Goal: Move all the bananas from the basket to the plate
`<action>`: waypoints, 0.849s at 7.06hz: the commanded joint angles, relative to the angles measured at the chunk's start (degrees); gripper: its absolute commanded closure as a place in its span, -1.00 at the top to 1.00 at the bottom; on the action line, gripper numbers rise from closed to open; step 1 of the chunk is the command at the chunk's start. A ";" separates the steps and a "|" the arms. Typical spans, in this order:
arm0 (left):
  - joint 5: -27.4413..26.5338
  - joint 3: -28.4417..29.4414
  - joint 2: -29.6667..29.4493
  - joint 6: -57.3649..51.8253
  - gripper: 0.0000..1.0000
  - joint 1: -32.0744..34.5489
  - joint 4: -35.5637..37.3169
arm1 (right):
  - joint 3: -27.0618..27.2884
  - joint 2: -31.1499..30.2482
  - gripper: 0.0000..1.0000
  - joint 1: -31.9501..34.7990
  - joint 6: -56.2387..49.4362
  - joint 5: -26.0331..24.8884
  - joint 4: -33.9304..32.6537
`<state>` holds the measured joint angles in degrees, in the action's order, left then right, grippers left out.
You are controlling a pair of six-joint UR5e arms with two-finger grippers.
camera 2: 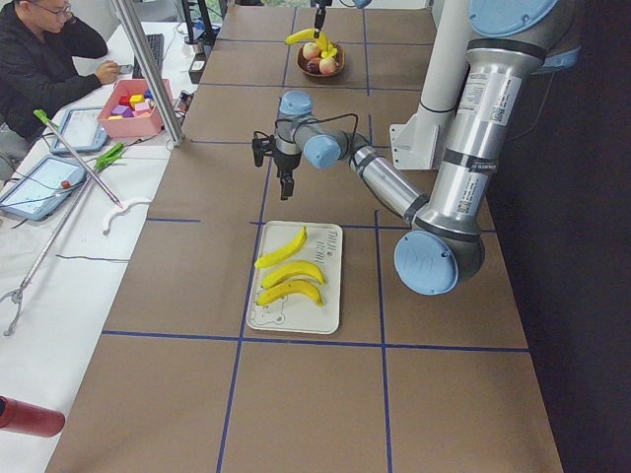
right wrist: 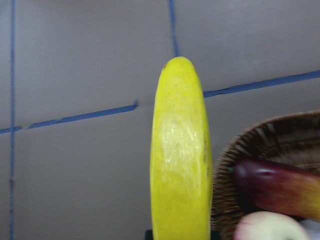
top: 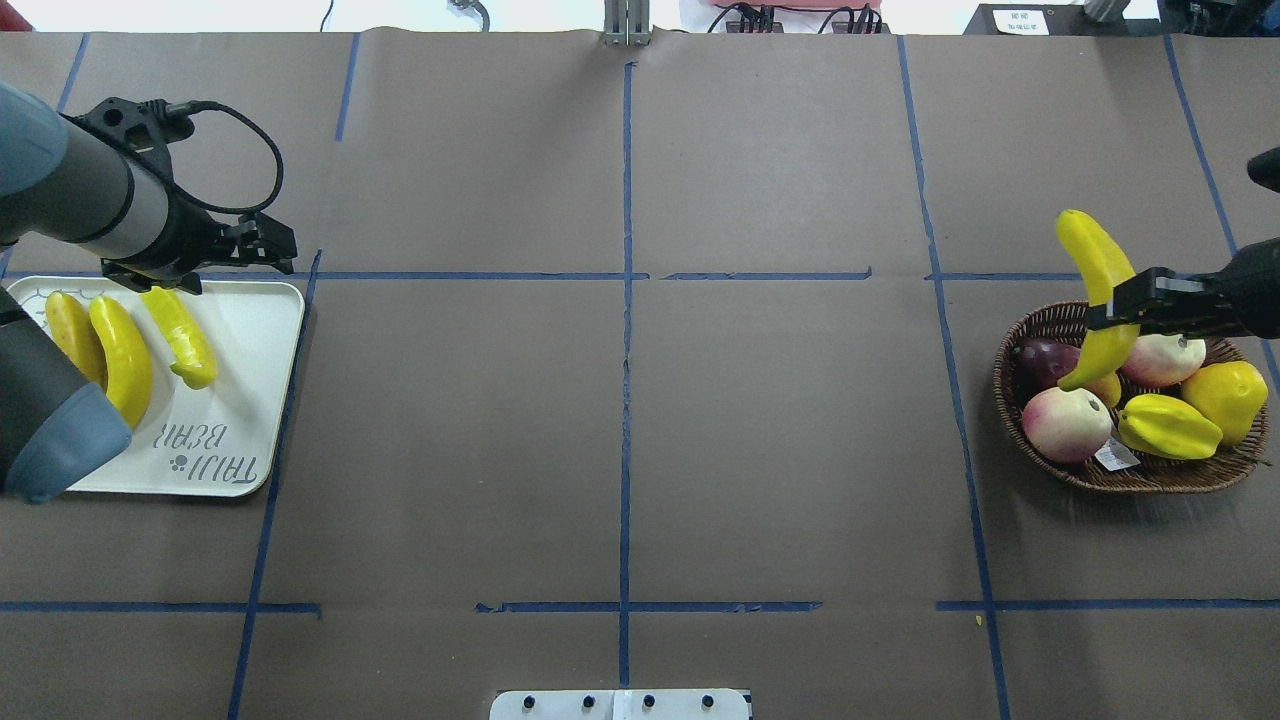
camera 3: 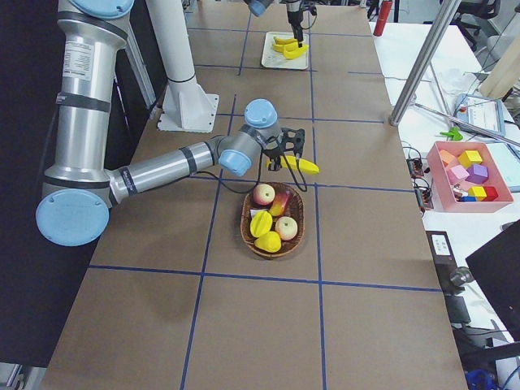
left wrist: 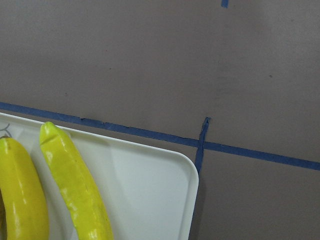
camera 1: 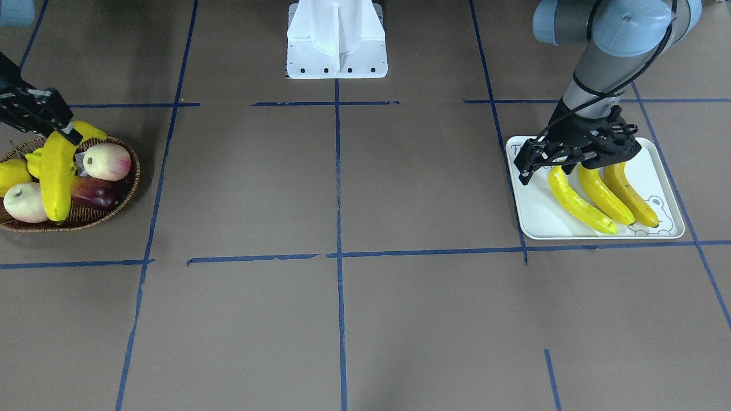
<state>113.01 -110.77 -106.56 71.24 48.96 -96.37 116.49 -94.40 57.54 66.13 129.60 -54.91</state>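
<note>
My right gripper (top: 1118,305) is shut on a yellow banana (top: 1098,285) and holds it tilted above the far rim of the wicker basket (top: 1010,400). The same banana (camera 1: 57,177) hangs over the basket (camera 1: 128,188) in the front view and fills the right wrist view (right wrist: 181,150). Three bananas (camera 1: 579,200) (camera 1: 605,194) (camera 1: 631,194) lie side by side on the white plate (camera 1: 537,217); the third is deeper orange-yellow. My left gripper (camera 1: 528,168) is open and empty, hovering above the plate's edge, by the bananas' ends. The plate's corner (left wrist: 150,190) shows in the left wrist view.
The basket also holds two peaches (top: 1066,423), a starfruit (top: 1168,427), a lemon (top: 1225,398) and a dark purple fruit (top: 1045,360). The robot's white base (camera 1: 337,40) stands at the table's middle edge. Blue tape lines (top: 626,350) cross the brown table.
</note>
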 commanded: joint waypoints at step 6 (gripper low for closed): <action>0.20 6.09 -11.91 36.95 0.99 -9.05 -34.92 | -3.73 29.36 -0.99 -31.52 17.63 -31.42 4.43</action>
<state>113.24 -106.42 -117.59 105.31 41.42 -126.17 112.95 -66.10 27.65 83.90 99.62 -52.95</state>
